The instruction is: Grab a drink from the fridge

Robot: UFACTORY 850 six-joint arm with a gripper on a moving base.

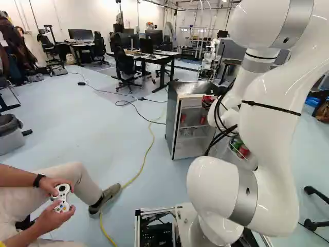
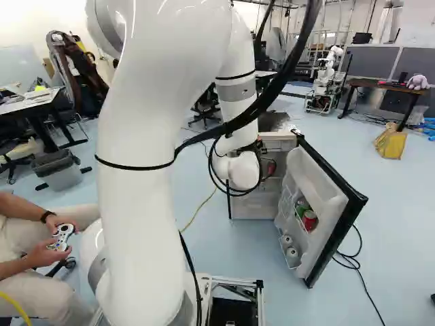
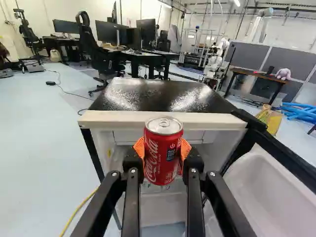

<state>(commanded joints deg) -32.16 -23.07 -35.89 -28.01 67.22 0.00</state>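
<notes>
- Fridge [image 1: 171, 121] stands ahead of the white arm [image 1: 277, 128], its top [image 3: 158, 93] black, glossy and speckled, with a pale strip along the front edge.
- The arm reaches out to the front of the fridge, and the black gripper [image 1: 208, 99] at its end is clamped on a red soda can [image 3: 163, 150], with 2 orange pads [image 3: 186, 149] squeezing it from opposite sides.
- That can is upright, silver lid up, near the upper front edge of the fridge; from where I stand I can't tell whether it touches there.
- The fridge door [image 2: 314, 183] is swung wide open on the right side of the fridge.
- A green can [image 2: 302, 206] and a door-rack red can [image 2: 310, 220] sit together in the fridge door, with 2 pale round containers [image 2: 292, 252] lower down in it.
- Inside the fridge I spot 2 shelf cans [image 1: 183, 118], both red, on an upper shelf.
- A yellow cable [image 3: 77, 211] runs over the floor to the left of the fridge.
- Beyond the fridge there's another robot [image 3: 216, 59], plus a black office chair [image 3: 96, 54] past its left side.
- Well beyond the fridge, off to the right, a pale purple plush toy [image 3: 283, 73] rests on a desk [image 3: 256, 76].
</notes>
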